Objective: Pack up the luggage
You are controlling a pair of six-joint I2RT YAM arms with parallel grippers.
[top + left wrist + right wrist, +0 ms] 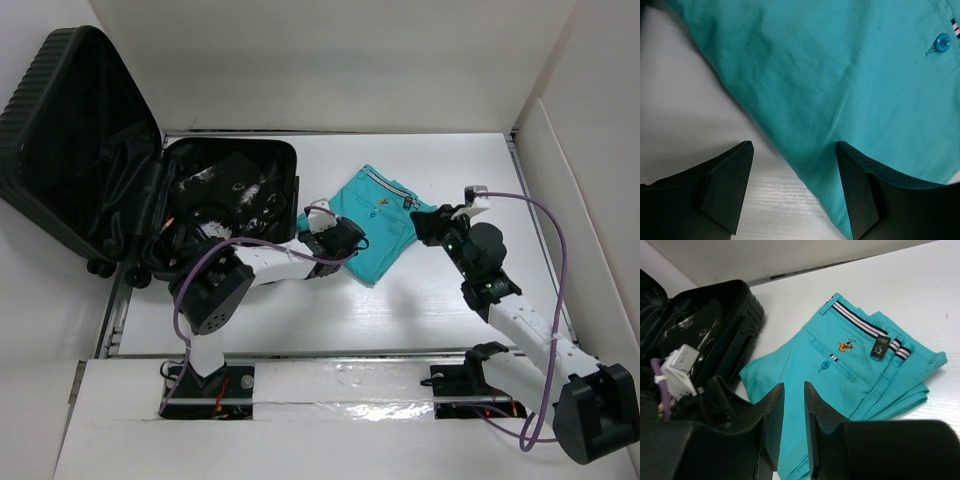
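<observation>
The luggage point(70, 130) is a black ribbed suitcase lying open at the far left, lid propped back, with dark clothes in its base point(225, 195). Folded turquoise shorts point(385, 215) lie on the table just right of it. My left gripper point(348, 240) is open at the shorts' near-left edge. In the left wrist view the shorts' point(840, 75) hem runs between the spread fingers point(730, 185), held by neither. My right gripper point(428, 222) hovers over the shorts' right side. Its jaws point(794, 410) stand open by a narrow gap, empty, above the shorts point(850, 370).
White walls enclose the table on the left, back and right. The suitcase's rim point(747, 315) lies close to the shorts' left corner. The left arm's wrist, with a white connector point(682, 372) and purple cable, sits between suitcase and shorts. Bare table point(400, 310) lies in front.
</observation>
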